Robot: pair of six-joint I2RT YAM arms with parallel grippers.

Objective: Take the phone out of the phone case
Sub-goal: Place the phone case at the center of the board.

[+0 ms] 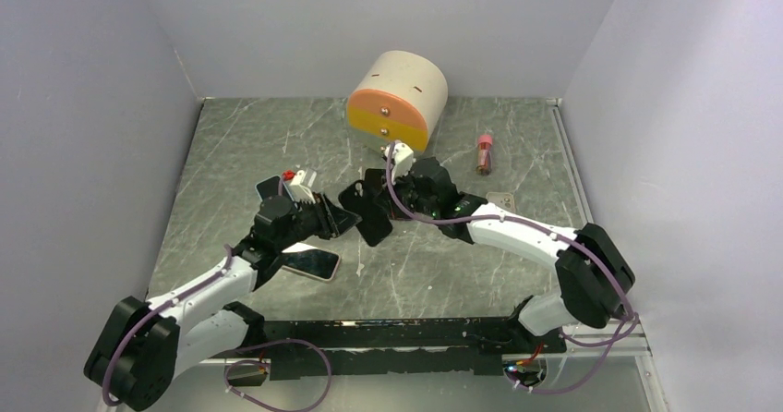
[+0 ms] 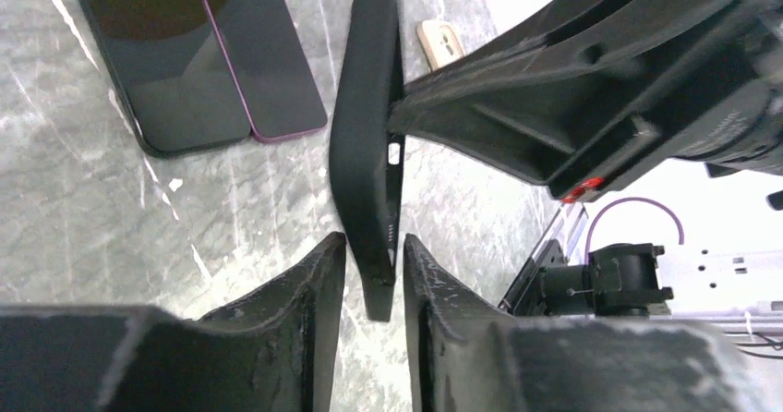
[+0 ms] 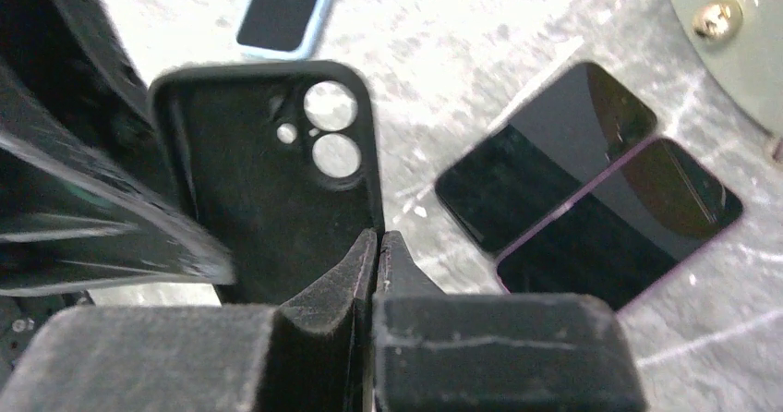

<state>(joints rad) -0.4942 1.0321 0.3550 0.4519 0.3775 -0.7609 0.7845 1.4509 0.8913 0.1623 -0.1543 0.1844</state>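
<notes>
Two grippers shared the empty case point(image 3: 268, 199): right gripper point(image 3: 379, 242) clamped its rim, likely steadying it, left gripper point(image 2: 374, 248) straddled one end, grip unclear.

Soft, even overhead light fills the top view, and the arms cast faint shadows on the bench point(image 1: 240, 153). In the wrist views the nearest fingers point(image 2: 286, 329) blur, the left one's right side burns out white, and dark phone screens point(image 3: 554, 172) carry dull reflections

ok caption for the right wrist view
right gripper pinches the empty black phone case by its rim, two dark phones beyond
</notes>
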